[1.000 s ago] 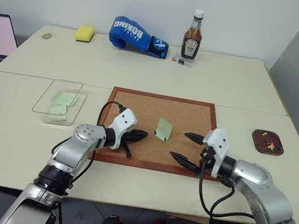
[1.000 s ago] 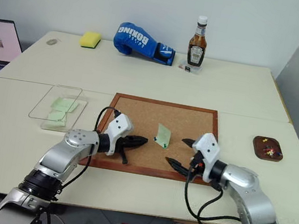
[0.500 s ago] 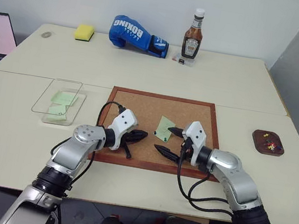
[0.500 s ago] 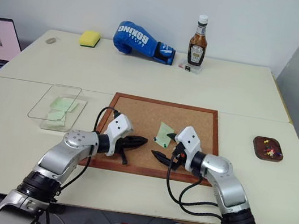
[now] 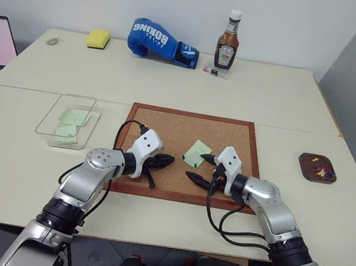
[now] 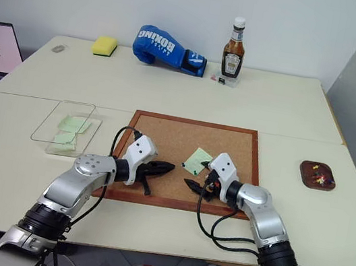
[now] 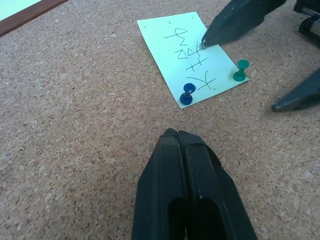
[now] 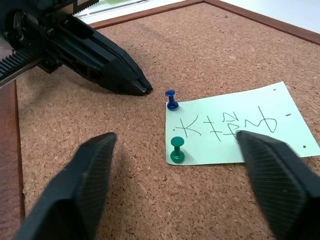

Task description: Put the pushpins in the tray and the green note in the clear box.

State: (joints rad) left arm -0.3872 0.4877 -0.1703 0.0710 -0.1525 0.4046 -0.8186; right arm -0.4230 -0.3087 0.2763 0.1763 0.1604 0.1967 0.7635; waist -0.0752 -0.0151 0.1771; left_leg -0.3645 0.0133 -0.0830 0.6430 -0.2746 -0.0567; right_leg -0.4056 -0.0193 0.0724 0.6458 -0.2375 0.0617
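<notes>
On the cork board (image 5: pixel 165 125) at the desk's (image 5: pixel 272 101) middle, the right pincer (image 8: pixel 180 175) is hovering spread around the green pushpin (image 8: pixel 176 149) beside the blue pushpin (image 8: pixel 172 99); both are pinning the green note (image 8: pixel 240 127). The left pincer (image 7: pixel 178 137) is waiting pressed together. Some pins are lying in the tray (image 5: pixel 317 167) by the right edge; two notes are sitting in the clear box (image 5: pixel 68 128)
</notes>
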